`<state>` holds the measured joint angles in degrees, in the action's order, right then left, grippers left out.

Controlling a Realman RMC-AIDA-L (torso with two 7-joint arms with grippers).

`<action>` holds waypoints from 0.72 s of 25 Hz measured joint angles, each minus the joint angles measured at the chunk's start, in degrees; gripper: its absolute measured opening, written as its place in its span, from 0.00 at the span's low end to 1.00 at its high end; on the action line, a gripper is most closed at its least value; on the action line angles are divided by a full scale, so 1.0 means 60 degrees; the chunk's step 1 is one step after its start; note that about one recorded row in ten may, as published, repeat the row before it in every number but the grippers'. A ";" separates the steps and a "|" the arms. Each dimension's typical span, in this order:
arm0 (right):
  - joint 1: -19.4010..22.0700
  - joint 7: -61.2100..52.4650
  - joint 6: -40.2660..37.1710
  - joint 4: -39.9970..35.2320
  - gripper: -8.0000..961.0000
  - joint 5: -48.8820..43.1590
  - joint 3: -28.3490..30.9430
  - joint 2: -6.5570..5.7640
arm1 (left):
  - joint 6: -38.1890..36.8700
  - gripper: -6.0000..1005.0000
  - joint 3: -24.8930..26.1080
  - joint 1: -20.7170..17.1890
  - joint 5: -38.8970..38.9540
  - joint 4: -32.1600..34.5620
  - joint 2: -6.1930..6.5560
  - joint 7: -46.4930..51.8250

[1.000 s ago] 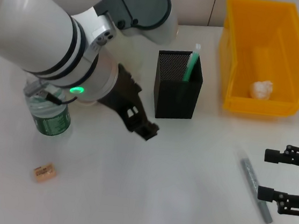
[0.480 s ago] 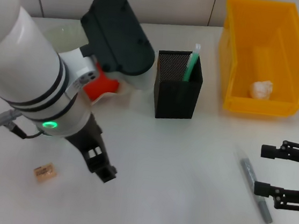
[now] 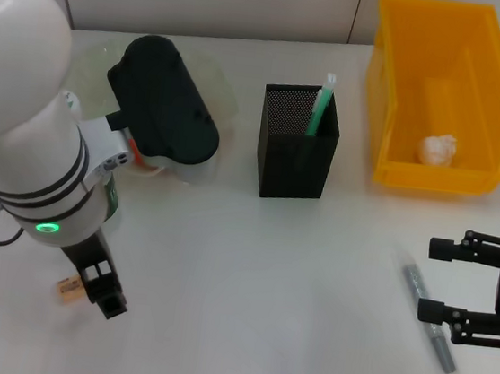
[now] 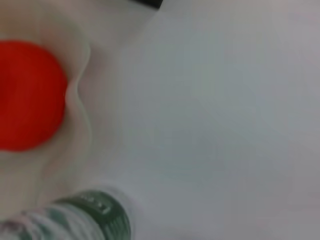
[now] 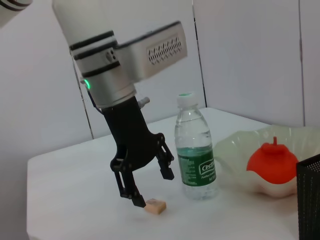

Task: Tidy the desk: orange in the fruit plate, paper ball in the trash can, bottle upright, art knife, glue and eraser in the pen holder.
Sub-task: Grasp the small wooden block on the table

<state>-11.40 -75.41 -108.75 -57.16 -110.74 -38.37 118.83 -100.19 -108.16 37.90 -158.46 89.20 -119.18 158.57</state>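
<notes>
We see our left gripper (image 5: 150, 187) low over the white desk (image 3: 266, 279), its black fingers (image 5: 166, 169) spread apart, one fingertip just beside the small tan eraser block (image 5: 155, 206) but not closed on it. Just behind it the clear plastic water bottle with a green label and white cap (image 5: 195, 148) stands upright, and beside that the orange-red fruit (image 5: 272, 163) rests in the translucent, wavy-edged fruit plate (image 5: 235, 150). From the head view the black mesh pen holder (image 3: 297, 144) stands mid-desk with a green glue stick (image 3: 320, 105) leaning inside it, and the crumpled white paper ball (image 3: 437, 150) lies in the yellow plastic bin (image 3: 444, 94) at the far right. Our right gripper (image 3: 442, 281) hovers near the right edge, jaws spread wide, its lower finger above the middle of the slim grey art knife (image 3: 430, 318) lying flat on the desk, without touching it as far as we can tell.
</notes>
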 joint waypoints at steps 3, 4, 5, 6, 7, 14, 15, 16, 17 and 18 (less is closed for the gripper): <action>-0.0004 0.0000 0.0011 0.0005 0.78 -0.0008 -0.0035 0.0007 | 0.0042 0.82 -0.0007 -0.0019 -0.0188 -0.0254 0.0000 -0.0079; -0.0005 0.0000 0.0013 0.0006 0.78 -0.0011 -0.0035 0.0010 | 0.0058 0.82 -0.0007 -0.0032 -0.0215 -0.0335 0.0002 -0.0120; -0.0009 0.0000 0.0017 0.0010 0.78 -0.0016 -0.0035 0.0010 | 0.0077 0.82 -0.0007 -0.0042 -0.0217 -0.0393 0.0005 -0.0161; -0.0012 0.0000 0.0018 0.0015 0.78 -0.0018 -0.0035 0.0011 | 0.0101 0.82 -0.0008 -0.0054 -0.0217 -0.0457 0.0007 -0.0212; -0.0021 0.0000 0.0019 0.0029 0.78 -0.0018 -0.0035 0.0013 | 0.0146 0.82 -0.0020 -0.0068 -0.0219 -0.0512 0.0011 -0.0263; -0.0117 -0.0007 0.0021 0.0142 0.78 -0.0100 -0.0015 0.0014 | 0.0535 0.82 -0.0062 -0.0247 -0.0222 -0.0540 0.0023 -0.0617; -0.0121 -0.0012 0.0021 0.0146 0.78 -0.0108 -0.0015 0.0014 | 0.0626 0.82 -0.0061 -0.0295 -0.0222 -0.0539 0.0037 -0.0695; -0.0122 -0.0015 0.0020 0.0149 0.78 -0.0112 -0.0013 0.0014 | 0.0626 0.82 -0.0061 -0.0295 -0.0222 -0.0539 0.0037 -0.0695; -0.0121 -0.0018 0.0020 0.0152 0.78 -0.0117 -0.0011 0.0014 | 0.0626 0.82 -0.0061 -0.0295 -0.0222 -0.0539 0.0037 -0.0695; -0.0122 -0.0018 0.0020 0.0153 0.78 -0.0120 -0.0007 0.0015 | 0.0626 0.82 -0.0061 -0.0295 -0.0222 -0.0539 0.0037 -0.0695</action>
<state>-12.13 -75.52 -108.63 -56.25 -111.46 -38.41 118.92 -96.43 -108.53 36.13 -159.79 85.97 -118.95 154.41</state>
